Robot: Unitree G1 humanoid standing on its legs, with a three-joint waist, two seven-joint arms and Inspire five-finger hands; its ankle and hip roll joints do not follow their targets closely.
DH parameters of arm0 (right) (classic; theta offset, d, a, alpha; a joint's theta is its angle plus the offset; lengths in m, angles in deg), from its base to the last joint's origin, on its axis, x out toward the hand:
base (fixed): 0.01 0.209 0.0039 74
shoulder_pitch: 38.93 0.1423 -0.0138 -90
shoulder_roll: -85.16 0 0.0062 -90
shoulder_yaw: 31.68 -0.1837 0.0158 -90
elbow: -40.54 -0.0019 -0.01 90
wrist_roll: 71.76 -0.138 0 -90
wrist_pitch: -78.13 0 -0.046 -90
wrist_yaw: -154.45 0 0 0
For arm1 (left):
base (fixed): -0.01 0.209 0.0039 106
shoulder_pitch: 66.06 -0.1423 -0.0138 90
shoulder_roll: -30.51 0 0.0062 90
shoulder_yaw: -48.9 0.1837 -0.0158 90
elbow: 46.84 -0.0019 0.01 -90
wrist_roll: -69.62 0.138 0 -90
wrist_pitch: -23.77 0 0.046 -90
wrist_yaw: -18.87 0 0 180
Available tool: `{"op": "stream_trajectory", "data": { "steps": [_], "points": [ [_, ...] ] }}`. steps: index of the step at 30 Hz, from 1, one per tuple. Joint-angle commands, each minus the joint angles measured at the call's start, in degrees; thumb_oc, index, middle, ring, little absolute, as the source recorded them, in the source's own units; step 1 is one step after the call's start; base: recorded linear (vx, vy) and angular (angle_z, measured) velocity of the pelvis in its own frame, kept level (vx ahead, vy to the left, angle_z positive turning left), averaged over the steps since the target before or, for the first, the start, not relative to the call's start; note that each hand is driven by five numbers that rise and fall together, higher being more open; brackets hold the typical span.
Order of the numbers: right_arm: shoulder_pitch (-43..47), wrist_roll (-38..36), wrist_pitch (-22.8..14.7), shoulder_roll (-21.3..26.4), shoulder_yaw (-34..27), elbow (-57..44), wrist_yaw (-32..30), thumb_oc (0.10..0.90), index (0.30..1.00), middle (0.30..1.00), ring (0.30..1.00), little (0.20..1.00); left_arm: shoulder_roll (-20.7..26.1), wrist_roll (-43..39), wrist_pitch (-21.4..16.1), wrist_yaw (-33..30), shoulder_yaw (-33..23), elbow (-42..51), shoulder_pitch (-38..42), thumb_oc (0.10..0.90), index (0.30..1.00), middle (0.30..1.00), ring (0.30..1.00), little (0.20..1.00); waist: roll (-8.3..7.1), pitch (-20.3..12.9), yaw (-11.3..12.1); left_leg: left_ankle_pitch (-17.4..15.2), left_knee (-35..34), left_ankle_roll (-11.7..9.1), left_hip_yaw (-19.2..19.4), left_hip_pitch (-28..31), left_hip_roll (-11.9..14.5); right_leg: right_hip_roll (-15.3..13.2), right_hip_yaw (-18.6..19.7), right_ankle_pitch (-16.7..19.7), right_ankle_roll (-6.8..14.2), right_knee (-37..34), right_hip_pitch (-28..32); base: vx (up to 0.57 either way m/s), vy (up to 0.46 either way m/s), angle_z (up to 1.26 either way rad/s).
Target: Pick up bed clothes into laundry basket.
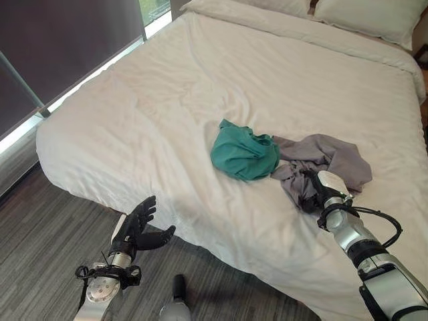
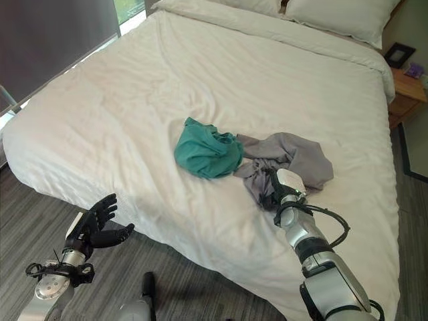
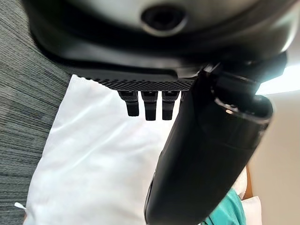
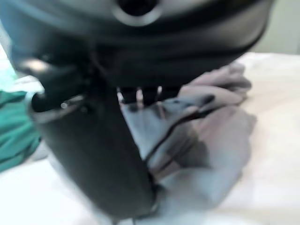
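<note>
Left and right eye views: a head-mounted stereo pair looking steeply down from the foot of the bed (image 1: 200, 87), sharing the green garment (image 1: 244, 155) and grey garment (image 1: 321, 164) ahead of the right hand (image 1: 326, 189), with the left hand (image 1: 137, 227) near the bed's lower edge. Left wrist view: very close, facing along the left hand (image 3: 206, 154) onto white bedding, the green garment (image 3: 229, 213) just beyond its thumb. Right wrist view: very close, facing along the right hand (image 4: 93, 154), the grey garment (image 4: 211, 140) directly past its fingers.
</note>
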Motion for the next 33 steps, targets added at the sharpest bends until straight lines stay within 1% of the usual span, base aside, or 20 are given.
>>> {"op": "stream_trajectory", "data": {
  "steps": [1,4,5,6,7,8,9,11,13,14,15,16,17,22,23,24,26,28,32,33],
  "points": [
    [8.84,-3.29,0.37,5.24,1.57,1.32,-0.58,0.400,0.300,0.300,0.300,0.300,1.68,-0.18,-5.97,0.57,-1.17,3.97,7.58,0.800,0.900,0.900,0.900,0.900,2.24,-0.33,1.40,-14.03,0.13,-4.10,4.86,6.52,4.34,-0.37,1.59,-5.41,-0.76,0.18,-0.29,0.00,0.000,0.00],
    [8.16,-5.95,-0.44,11.97,-1.47,-6.54,-1.72,0.400,0.300,0.300,0.300,0.300,2.81,2.45,-5.98,-0.43,-3.77,4.18,8.18,0.800,0.900,0.900,0.900,0.900,1.76,-0.87,-0.12,-15.04,0.13,-3.86,5.54,8.19,4.11,-0.56,2.34,-5.18,-0.44,0.18,0.64,0.00,0.010,0.00],
    [8.06,-5.94,-0.40,12.00,-1.55,-6.62,-1.70,0.400,0.300,0.300,0.300,0.300,2.83,2.45,-5.97,-0.43,-3.72,4.18,8.19,0.800,0.900,0.900,0.900,0.900,1.76,-0.86,-0.06,-15.05,0.13,-3.86,5.55,8.22,4.11,-0.57,2.35,-5.17,-0.44,0.18,0.66,0.00,0.000,0.00],
    [6.54,-6.56,-0.69,14.83,-3.86,-12.40,-2.44,0.400,0.300,0.300,0.300,0.300,3.22,3.87,-5.91,-1.15,-4.97,4.50,8.83,0.800,0.900,0.900,0.900,0.900,1.66,-1.18,-1.02,-15.50,0.13,-3.74,5.87,9.01,3.98,-0.65,2.76,-5.04,-0.32,0.18,0.92,-0.05,0.039,-0.05],
    [1.41,-6.57,-0.97,18.69,-9.66,-22.64,-3.41,0.400,0.300,0.300,0.300,0.300,3.63,6.16,-5.73,-1.87,-6.47,4.83,9.85,0.800,0.900,0.900,0.900,0.900,1.58,-1.73,-2.52,-15.09,0.13,-3.15,6.95,9.74,3.77,-0.91,2.52,-4.11,-0.59,0.18,0.91,0.03,0.038,0.02],
    [-0.17,-6.84,-1.53,20.20,-11.91,-26.57,-4.00,0.400,0.300,0.300,0.300,0.300,3.82,7.02,-5.86,-2.47,-7.54,4.86,10.39,0.800,0.900,0.900,0.900,0.900,1.61,-2.45,-3.46,-16.49,0.13,-3.36,6.56,10.75,3.79,-0.85,3.47,-4.93,-0.15,0.18,1.50,-0.03,0.033,-0.01],
    [-3.67,-6.89,-1.88,21.93,-15.89,-31.47,-4.20,0.400,0.300,0.300,0.300,0.300,4.01,8.14,-6.00,-3.34,-8.31,5.16,11.56,0.800,0.900,0.900,0.900,0.900,1.55,-2.77,-4.39,-15.84,0.13,-2.85,7.47,11.01,3.60,-1.06,3.29,-4.06,-0.45,0.18,1.22,0.04,0.018,0.02],
    [-9.01,-6.84,-2.35,24.45,-22.16,-39.06,-4.17,0.400,0.300,0.300,0.300,0.300,4.35,9.80,-6.10,-4.59,-9.21,5.75,13.24,0.800,0.900,0.900,0.900,0.900,1.51,-3.49,-5.65,-16.55,0.13,-2.56,8.05,12.41,3.42,-1.28,4.07,-4.04,-0.30,0.18,1.56,-0.01,0.015,-0.25],
    [-12.67,-6.92,-3.15,26.37,-26.44,-43.60,-4.22,0.400,0.300,0.300,0.300,0.300,4.82,11.85,-6.04,-5.66,-10.33,6.53,14.89,0.800,0.900,0.900,0.900,0.900,1.64,-4.25,-7.40,-17.10,0.13,-2.27,8.83,13.63,3.29,-1.32,4.97,-4.07,-0.16,0.18,1.65,0.02,0.004,-0.32],
    [-14.62,-6.91,-3.44,26.90,-28.41,-45.72,-3.97,0.400,0.300,0.300,0.300,0.300,5.40,13.13,-5.86,-6.11,-10.55,6.80,15.76,0.800,0.900,0.900,0.900,0.900,1.75,-4.43,-7.97,-17.30,0.13,-2.19,9.29,14.15,3.22,-1.34,5.44,-4.02,-0.08,0.18,1.63,0.01,0.003,-0.29],
    [-15.41,-6.87,-3.34,26.84,-29.18,-46.16,-3.84,0.400,0.300,0.300,0.300,0.300,5.46,13.18,-5.83,-6.15,-10.27,6.80,15.92,0.800,0.900,0.900,0.900,0.900,1.69,-4.38,-7.63,-17.33,0.13,-2.19,9.37,14.23,3.23,-1.34,5.52,-4.01,-0.07,0.18,1.66,0.00,0.005,-0.26],
    [-16.93,-6.72,-4.04,27.63,-30.66,-48.04,-3.80,0.400,0.300,0.300,0.300,0.300,6.36,14.96,-5.76,-6.80,-10.82,6.98,16.89,0.800,0.900,0.900,0.900,0.900,1.94,-4.68,-8.92,-17.51,0.13,-2.06,9.81,14.73,3.16,-1.28,6.15,-3.97,0.03,0.18,1.51,0.01,0.015,-0.46],
    [-21.41,-6.41,-4.78,28.23,-34.76,-51.58,-3.45,0.400,0.300,0.300,0.300,0.300,7.67,17.17,-5.56,-8.31,-10.81,6.67,19.50,0.800,0.900,0.900,0.900,0.900,2.15,-5.16,-10.23,-17.81,0.13,-1.90,11.07,15.67,3.11,-1.26,7.18,-3.76,0.28,0.18,1.26,0.01,0.009,-0.39],
    [-27.08,-6.77,-5.73,28.95,-39.69,-54.31,-4.11,0.400,0.300,0.300,0.300,0.300,12.32,22.55,-2.90,-11.20,-7.90,-0.36,28.86,0.800,0.900,0.900,0.900,0.900,2.96,-6.04,-14.17,-18.10,0.13,-1.78,13.21,16.74,3.04,-1.15,8.90,-3.16,0.60,0.18,0.56,0.01,0.001,-0.44],
    [-28.50,-7.11,-5.77,28.99,-41.05,-54.67,-4.02,0.400,0.300,0.300,0.300,0.300,12.98,23.84,-2.05,-11.50,-6.95,-2.63,30.76,0.800,0.900,0.900,0.900,0.900,3.10,-6.15,-15.01,-18.11,0.13,-1.77,13.66,16.93,3.03,-1.14,9.46,-2.95,0.69,0.18,0.22,0.09,0.022,-0.27],
    [-29.32,-6.99,-6.02,29.03,-41.64,-55.25,-4.26,0.400,0.300,0.300,0.300,0.300,13.60,24.81,-1.38,-12.05,-6.58,-4.63,32.01,0.800,0.900,0.900,0.900,0.900,3.45,-6.46,-15.86,-19.32,0.13,-1.89,13.24,17.53,3.00,-1.07,10.53,-3.59,1.21,0.18,0.33,0.09,0.027,-0.27],
    [-32.12,-6.61,-6.00,28.72,-44.19,-56.01,-4.23,0.400,0.300,0.300,0.300,0.300,14.70,27.00,-0.12,-12.75,-5.00,-9.74,35.31,0.800,0.900,0.900,0.900,0.900,3.58,-6.34,-17.19,-18.22,0.13,-1.75,15.43,17.35,2.98,-1.02,10.54,-2.45,1.02,0.18,-0.75,0.01,0.021,-0.23],
    [-35.03,-5.79,-5.93,28.38,-46.34,-55.95,-4.50,0.400,0.300,0.300,0.300,0.300,15.08,29.86,1.49,-13.33,-4.11,-14.99,37.37,0.800,0.900,0.900,0.900,0.900,4.14,-6.71,-18.47,-19.46,0.13,-1.93,15.42,17.98,2.99,-0.96,11.49,-3.12,1.65,0.18,-0.84,0.05,0.036,-0.34],
    [-42.28,-5.52,-5.16,25.02,-50.50,-54.68,-4.88,0.400,0.300,0.300,0.300,0.300,15.46,36.07,5.94,-14.28,-1.47,-28.96,42.04,0.800,0.900,0.900,0.900,0.900,4.40,-6.86,-21.39,-19.25,0.13,-2.04,16.79,17.54,3.14,-0.90,11.75,-2.69,1.95,0.18,-2.06,0.02,-0.008,-0.18],
    [-42.86,-5.53,-5.18,24.83,-51.10,-54.85,-4.88,0.400,0.300,0.300,0.300,0.300,15.32,36.10,5.68,-14.46,-0.76,-29.71,42.87,0.800,0.900,0.900,0.900,0.900,4.34,-6.93,-21.05,-19.25,0.13,-2.04,16.78,17.44,3.15,-0.89,11.74,-2.68,1.95,0.18,-2.15,0.00,0.000,-0.13]
  ]
}}
